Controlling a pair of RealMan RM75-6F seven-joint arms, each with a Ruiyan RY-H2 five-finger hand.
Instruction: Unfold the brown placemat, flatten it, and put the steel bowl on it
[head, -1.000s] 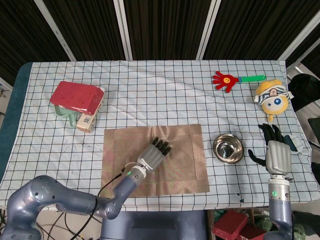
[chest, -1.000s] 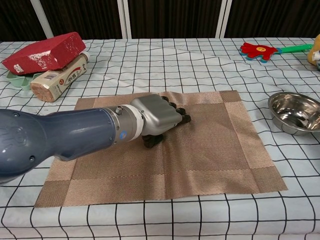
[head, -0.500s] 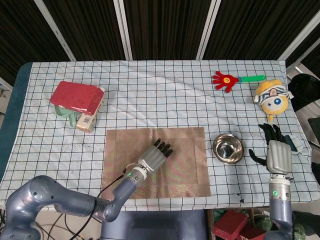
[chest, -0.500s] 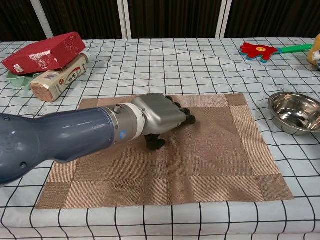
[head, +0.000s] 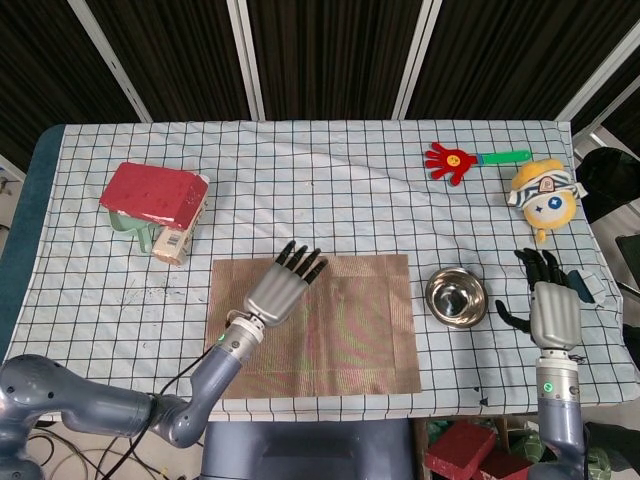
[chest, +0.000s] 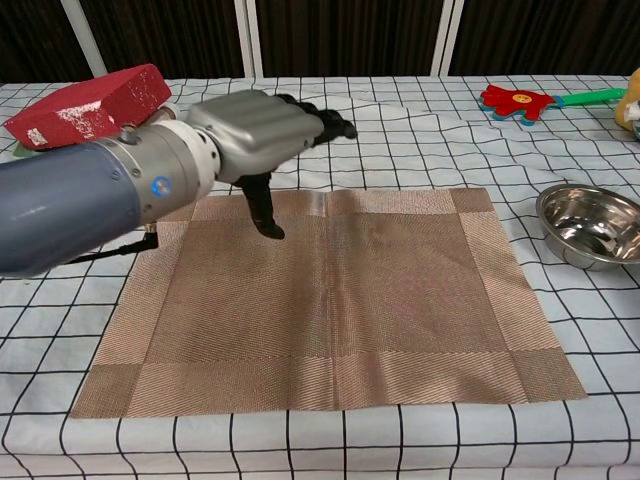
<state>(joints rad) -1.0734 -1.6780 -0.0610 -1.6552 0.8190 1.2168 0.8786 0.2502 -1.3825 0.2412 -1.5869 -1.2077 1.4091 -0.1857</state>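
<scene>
Lying unfolded and flat on the checkered surface (head: 330, 190): brown placemat (head: 340, 330), near the front edge. Sitting just right of the placemat, apart from it, directly on the cloth: steel bowl (head: 457, 297), upright. Hovering above the placemat's rear left portion, fingers spread and extended, gripping nothing, thumb pointing down toward the mat in the chest view: left hand (head: 282, 285). Hovering above the right edge of the surface, near the bowl but not touching it, fingers apart, holding nothing: right hand (head: 553, 305). Lying at rear left: red box (head: 152, 193) on a bottle (head: 177, 240). Lying at rear right: red hand-shaped clapper (head: 470, 159) and plush toy (head: 544, 195).
</scene>
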